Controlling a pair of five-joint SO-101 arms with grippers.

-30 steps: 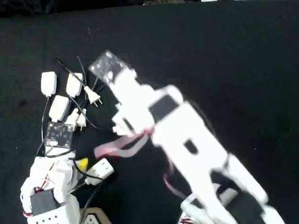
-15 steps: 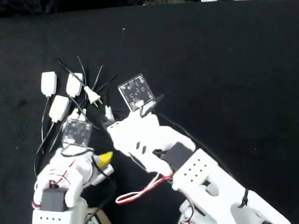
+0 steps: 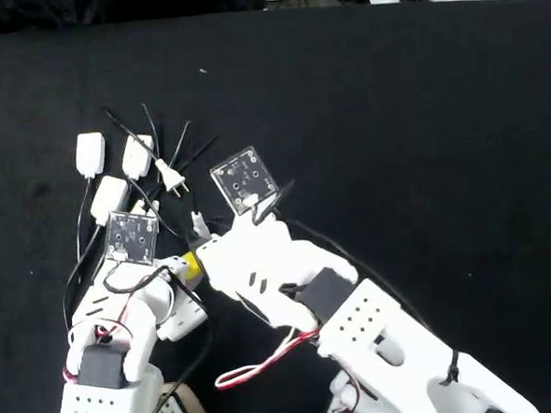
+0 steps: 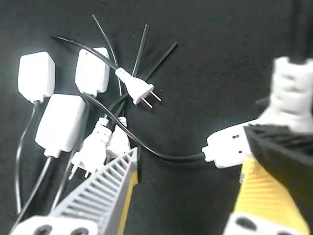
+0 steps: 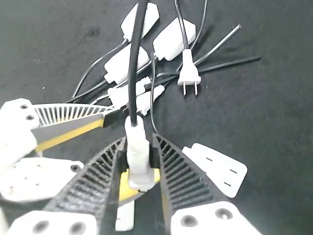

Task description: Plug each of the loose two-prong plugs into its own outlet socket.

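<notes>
My right gripper (image 5: 138, 142) is shut on a white two-prong plug (image 5: 137, 164), whose black cable runs up out of the jaws. A white outlet socket (image 5: 215, 169) lies just beside it on the black table. My left gripper (image 4: 190, 144) stands open, with that outlet socket (image 4: 227, 147) and its black cable between the fingers, untouched. In the high view both grippers meet at the lower left, the right gripper (image 3: 203, 253) close to the left gripper (image 3: 170, 266). A loose white plug (image 3: 173, 180) lies farther back; the same plug (image 4: 139, 90) points its prongs towards the front, slightly right.
White adapter blocks (image 3: 90, 154) (image 3: 137, 157) (image 3: 108, 198) sit at the far left among tangled black cables. Two more small plugs (image 4: 93, 156) (image 4: 117, 142) lie beside the left gripper's ridged finger. The right half of the table (image 3: 421, 132) is bare black cloth.
The right arm has pulled back from over the loose plugs towards the left arm. The left arm has shifted slightly forward.
</notes>
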